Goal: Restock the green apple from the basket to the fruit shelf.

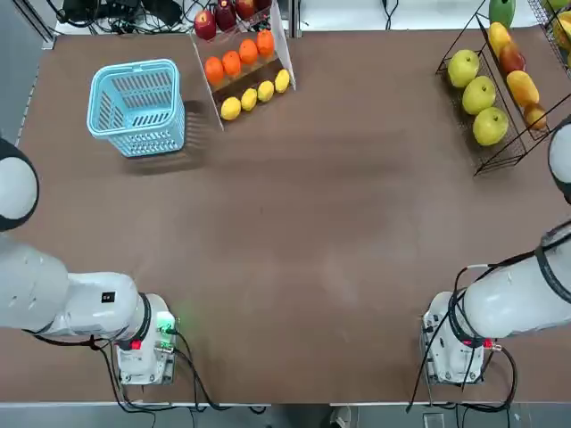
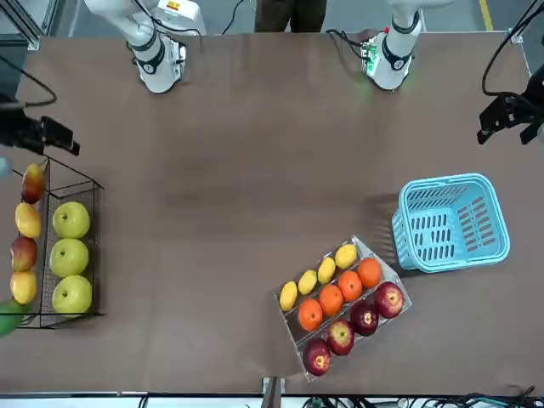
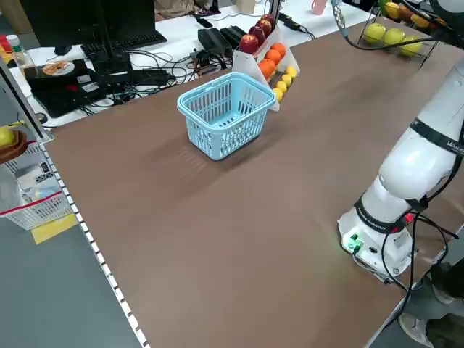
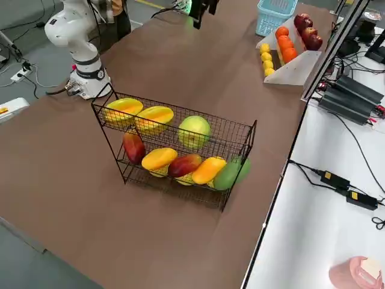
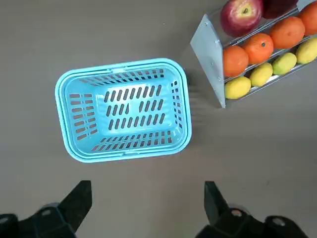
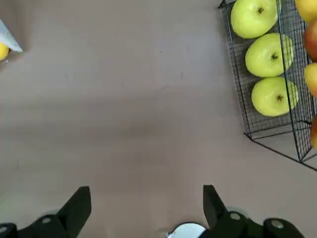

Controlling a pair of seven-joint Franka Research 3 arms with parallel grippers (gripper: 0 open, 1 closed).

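I am hovering my left gripper (image 5: pixel 147 187), fingers spread wide, above the basket (image 1: pixel 134 67), which is lying empty at the table's far left beside the white-sided stand (image 1: pixel 287 55). My right gripper (image 6: pixel 146 191) is hanging over bare table near the fruit shelf (image 6: pixel 260 124), equally spread and gripping nothing. Three green apples (image 6: pixel 270 55) are sitting in a row on the shelf's tier; which one is the task's I cannot tell. I am judging such an apple firm, smooth-skinned, light, prone to rolling, best pinched gently across its widest middle.
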